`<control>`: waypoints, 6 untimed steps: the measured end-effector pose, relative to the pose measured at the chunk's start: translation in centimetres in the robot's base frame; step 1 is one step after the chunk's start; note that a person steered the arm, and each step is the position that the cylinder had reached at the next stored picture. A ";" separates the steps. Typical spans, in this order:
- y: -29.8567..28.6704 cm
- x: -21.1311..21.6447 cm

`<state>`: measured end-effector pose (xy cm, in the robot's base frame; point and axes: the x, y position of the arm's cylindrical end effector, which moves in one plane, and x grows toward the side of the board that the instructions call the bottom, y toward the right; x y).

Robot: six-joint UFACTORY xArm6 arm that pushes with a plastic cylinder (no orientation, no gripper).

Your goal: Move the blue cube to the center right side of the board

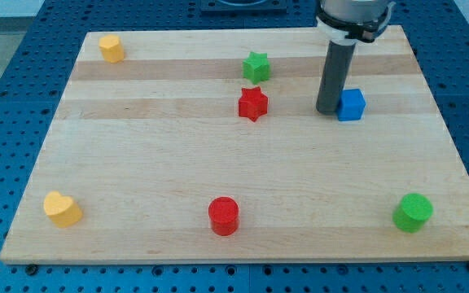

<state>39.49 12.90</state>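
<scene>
Tip point(328, 111) touching blue cube point(351, 105) on its left side, cube sitting flat and upright

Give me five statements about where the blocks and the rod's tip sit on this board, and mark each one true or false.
1. My tip stands just to the view's left of the blue cube. True.
2. The green star lies below the red star. False: it lies above it.
3. The red cylinder sits near the view's bottom edge. True.
4. The green cylinder is at the view's bottom left. False: bottom right.
5. The yellow heart touches the red cylinder. False: they are far apart.
</scene>
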 end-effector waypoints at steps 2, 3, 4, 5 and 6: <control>1.7 0.0; 1.7 0.0; 2.0 0.0; 2.6 0.0; 2.6 0.0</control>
